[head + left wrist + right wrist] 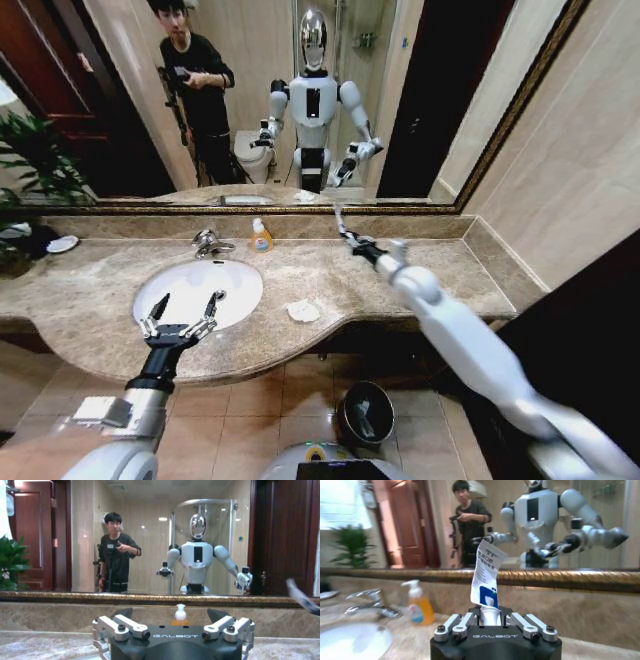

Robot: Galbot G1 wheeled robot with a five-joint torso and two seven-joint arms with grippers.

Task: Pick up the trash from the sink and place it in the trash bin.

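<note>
The white oval sink (232, 280) sits in the marble counter, with its chrome tap (207, 243) behind it. My left gripper (181, 313) hovers open over the basin's front rim, and nothing is between its fingers (122, 614). My right gripper (352, 238) is raised above the counter to the right of the sink, close to the mirror. It is shut on a white tube with a blue mark (487, 572), which stands upright from the jaws. A crumpled white tissue (303, 312) lies on the counter right of the basin. The round dark trash bin (365, 412) stands on the floor under the counter edge.
An orange-yellow pump soap bottle (261, 236) stands beside the tap, and it shows too in the right wrist view (418, 605). A large mirror (250, 100) backs the counter. A green plant (35, 165) and a small dish (62, 243) occupy the far left. A tiled wall closes off the right side.
</note>
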